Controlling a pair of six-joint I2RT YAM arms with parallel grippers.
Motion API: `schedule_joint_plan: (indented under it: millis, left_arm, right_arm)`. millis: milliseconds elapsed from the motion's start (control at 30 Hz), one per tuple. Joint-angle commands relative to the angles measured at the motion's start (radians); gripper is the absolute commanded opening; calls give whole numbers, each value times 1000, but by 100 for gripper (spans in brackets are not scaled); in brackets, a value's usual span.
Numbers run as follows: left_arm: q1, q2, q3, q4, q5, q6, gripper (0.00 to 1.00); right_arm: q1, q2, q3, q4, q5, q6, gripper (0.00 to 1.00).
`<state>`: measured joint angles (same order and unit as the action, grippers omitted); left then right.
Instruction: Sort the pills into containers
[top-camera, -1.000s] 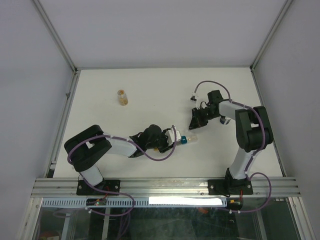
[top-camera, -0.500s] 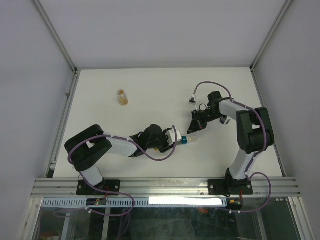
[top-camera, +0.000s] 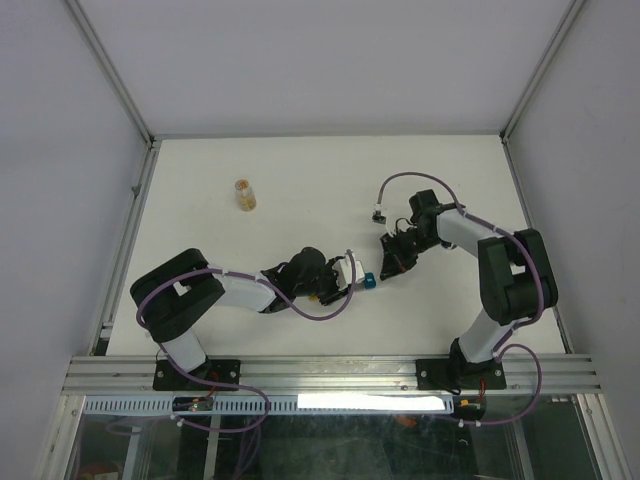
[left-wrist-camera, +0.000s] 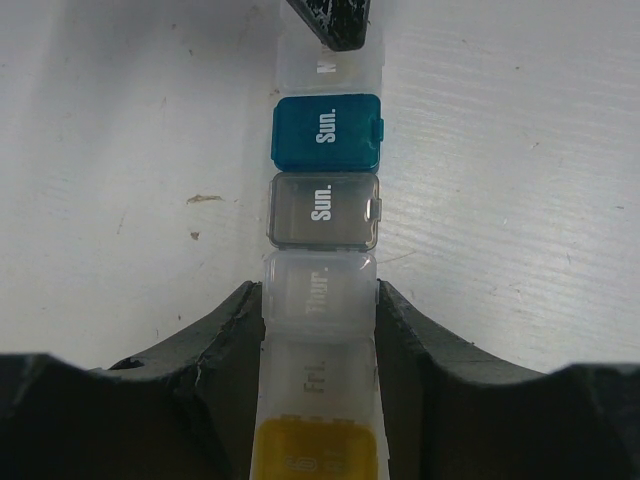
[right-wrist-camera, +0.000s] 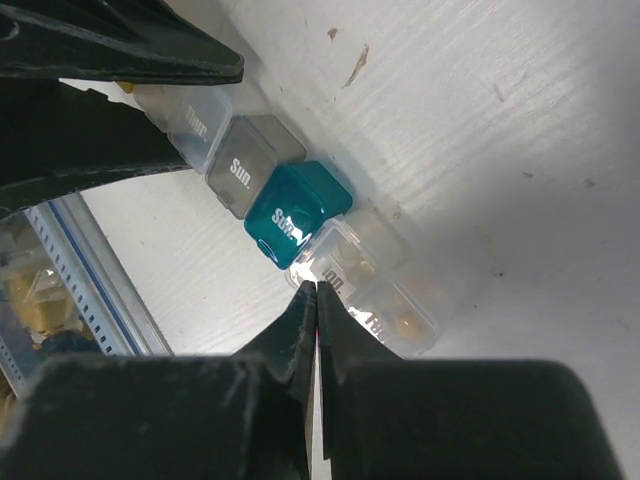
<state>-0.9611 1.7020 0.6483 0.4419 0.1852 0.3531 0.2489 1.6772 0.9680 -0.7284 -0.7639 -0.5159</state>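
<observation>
Right hand (right-wrist-camera: 316, 290) pinched together, tips at clear container (right-wrist-camera: 385, 300) with pills (right-wrist-camera: 404, 325) inside.

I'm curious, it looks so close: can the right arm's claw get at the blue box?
Probably yes. The right claw is at the clear compartment next to the blue box, nothing covers it, and the left claw grips the strip farther along.

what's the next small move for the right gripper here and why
Probably a slight downward press with the shut right gripper to seat the lid of the clear plastic compartment beside the blue square compartment. Its tips meet that lid's edge, tan-orange pills show inside, and the left gripper clamps the translucent pill-box strip. Whether the lid is latched is unclear.
</observation>
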Motion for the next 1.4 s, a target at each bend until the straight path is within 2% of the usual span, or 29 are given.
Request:
schedule_joint_plan:
  millis: [0, 167, 367, 467, 600, 700, 800, 900, 967, 1133, 1233, 1367]
  left_arm:
    - [-1, 7, 30, 10, 31, 14, 33]
    - [1, 8, 30, 6, 36, 14, 32]
    - [2, 12, 34, 3, 40, 16, 32]
    - [2, 13, 35, 1, 43, 16, 32]
    - [6, 14, 36, 0, 51, 15, 30]
    - [10, 9, 30, 1, 56, 13, 30]
    - [12, 9, 35, 1, 63, 11, 30]
    - [11, 7, 45, -9, 64, 9, 33]
    - [13, 1, 54, -18, 57, 0, 42]
    - [15, -24, 85, -15, 81, -59, 78]
    - [15, -44, 105, -10, 83, -103, 89]
    - [16, -113, 92, 5, 90, -165, 98]
  right_arm:
    - [40, -34, 4, 51, 91, 29, 0]
    - [47, -125, 0, 67, 43, 24, 0]
    - [60, -185, -23, 87, 69, 32, 0]
    - [78, -151, -39, 95, 128, 37, 0]
    - [85, 14, -21, 70, 291, 61, 0]
    - [69, 18, -21, 87, 329, 77, 0]
    - [67, -31, -21, 90, 261, 68, 0]
    - [59, -88, -6, 53, 59, 1, 1]
    - [47, -136, 3, 19, -55, -48, 10]
    - [-12, -288, -16, -3, -176, -135, 29]
    - [-56, -348, -23, -34, -225, -179, 36]
    - [-106, -408, -20, -69, -280, -229, 40]
